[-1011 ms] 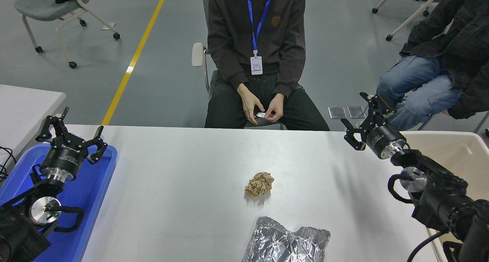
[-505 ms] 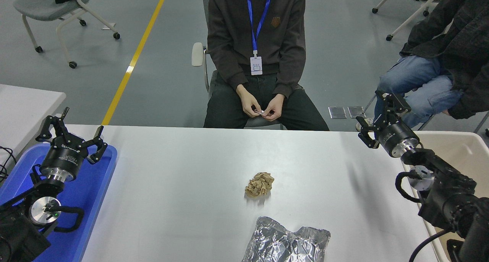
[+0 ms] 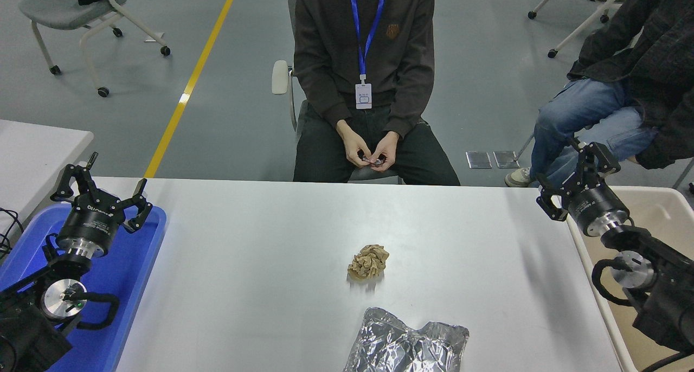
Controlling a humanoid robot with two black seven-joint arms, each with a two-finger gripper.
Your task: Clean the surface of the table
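Observation:
The white table surface [image 3: 260,263] fills the middle of the head view. A crumpled brown paper ball [image 3: 368,262] lies near its centre. A crinkled silver foil bag [image 3: 406,346] lies at the front edge. My right gripper [image 3: 569,179] hovers open and empty over the table's far right corner, well away from both. My left gripper [image 3: 100,185] stays parked, open, above the blue tray [image 3: 130,274] at the lower left.
A beige bin [image 3: 659,209] stands against the table's right side under my right arm. A person sits at the far side, hands [image 3: 371,154] in the lap holding something small. Another person's legs [image 3: 585,120] are at the upper right. A smaller white table [image 3: 32,149] is at left.
My right arm has swung to the right and back, from over the table toward the beige bin. The seated person's hands have shifted slightly. The left arm has not moved.

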